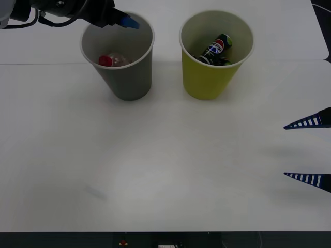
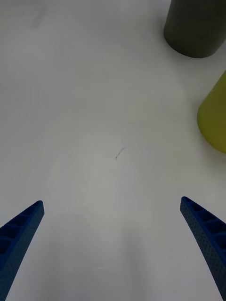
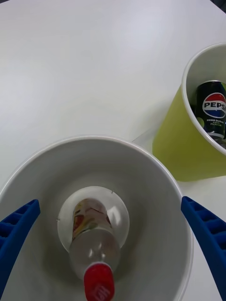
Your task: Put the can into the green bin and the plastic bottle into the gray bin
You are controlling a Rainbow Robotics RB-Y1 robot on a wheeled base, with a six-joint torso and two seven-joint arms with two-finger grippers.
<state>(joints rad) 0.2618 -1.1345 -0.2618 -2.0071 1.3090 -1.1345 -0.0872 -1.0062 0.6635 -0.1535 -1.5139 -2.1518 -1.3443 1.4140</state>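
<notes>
The plastic bottle [image 1: 115,60] [image 3: 92,234] lies inside the gray bin [image 1: 125,81] [image 3: 155,197], red cap tilted up. Straight above that bin's mouth hangs my left gripper [image 1: 127,21] [image 3: 109,202], open and holding nothing. The black Pepsi can [image 1: 219,48] [image 3: 213,107] leans inside the green bin [image 1: 207,81] [image 3: 176,146], which stands upright beside the gray one. Far to the right, low over the table, my right gripper [image 1: 284,150] [image 2: 112,201] is open and empty, pointing left at the bare table in front of the bins.
Both bins stand at the back of the white table [image 1: 165,170]. A seam runs across the table behind them. A faint dark scratch [image 2: 120,152] marks the surface ahead of my right gripper. The table's front edge lies along the front view's bottom.
</notes>
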